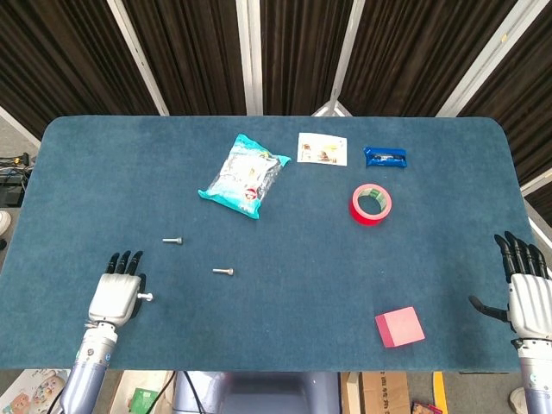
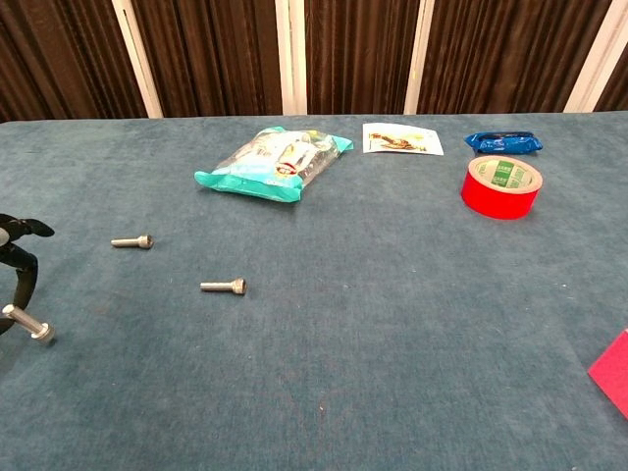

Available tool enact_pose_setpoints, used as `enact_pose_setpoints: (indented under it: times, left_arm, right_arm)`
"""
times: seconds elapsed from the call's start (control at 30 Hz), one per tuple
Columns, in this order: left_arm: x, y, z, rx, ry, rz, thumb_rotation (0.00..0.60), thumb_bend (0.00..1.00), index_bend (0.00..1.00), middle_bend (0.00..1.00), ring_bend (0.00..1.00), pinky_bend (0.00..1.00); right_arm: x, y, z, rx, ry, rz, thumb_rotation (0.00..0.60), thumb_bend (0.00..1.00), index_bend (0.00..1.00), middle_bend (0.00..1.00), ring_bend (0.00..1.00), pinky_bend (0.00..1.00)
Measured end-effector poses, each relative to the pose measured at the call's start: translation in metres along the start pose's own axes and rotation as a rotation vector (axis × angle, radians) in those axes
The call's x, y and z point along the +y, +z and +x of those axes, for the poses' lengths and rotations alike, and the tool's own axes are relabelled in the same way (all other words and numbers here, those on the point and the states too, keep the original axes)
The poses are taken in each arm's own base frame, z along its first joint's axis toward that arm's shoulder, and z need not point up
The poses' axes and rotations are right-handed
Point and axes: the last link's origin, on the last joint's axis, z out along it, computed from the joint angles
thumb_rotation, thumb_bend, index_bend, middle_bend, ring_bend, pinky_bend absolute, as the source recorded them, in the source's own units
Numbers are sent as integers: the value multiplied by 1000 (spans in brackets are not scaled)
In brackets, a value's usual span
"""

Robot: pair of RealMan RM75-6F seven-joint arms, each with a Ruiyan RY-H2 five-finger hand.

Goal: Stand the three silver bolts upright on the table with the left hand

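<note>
My left hand [image 1: 114, 295] hovers over the table's front left and pinches a silver bolt [image 1: 144, 297] that sticks out sideways to the right; the chest view shows that bolt [image 2: 29, 325] tilted, head end lower, just under dark fingertips [image 2: 22, 257]. Two other silver bolts lie flat on the blue cloth: one [image 1: 172, 241] beyond the hand, also the bolt [image 2: 132, 241], and one [image 1: 224, 272] to its right, also the bolt [image 2: 224, 287]. My right hand [image 1: 528, 289] hovers at the table's front right edge with fingers spread, holding nothing.
A teal snack bag [image 1: 244, 174], a white card [image 1: 322, 148] and a blue packet [image 1: 385, 156] lie at the back. A red tape roll [image 1: 372, 203] sits right of centre, a pink block [image 1: 399, 327] near the front right.
</note>
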Motion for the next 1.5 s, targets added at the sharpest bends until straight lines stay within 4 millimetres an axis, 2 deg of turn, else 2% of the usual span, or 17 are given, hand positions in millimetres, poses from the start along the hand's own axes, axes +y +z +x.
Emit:
enact_pose_setpoints:
  times: [1.17,1.5]
  left_arm:
    - [7,-1,-1,-11,40,2,600,514,501,20,0,0]
    - [5,-7,6,12,30,3,600,429,405,0,0,0]
  right_arm:
    - [1,0,0,-10,0,3,600,0,0,0,0,0]
    - [1,-1,0,-13,1,7,600,0,0,0,0,0]
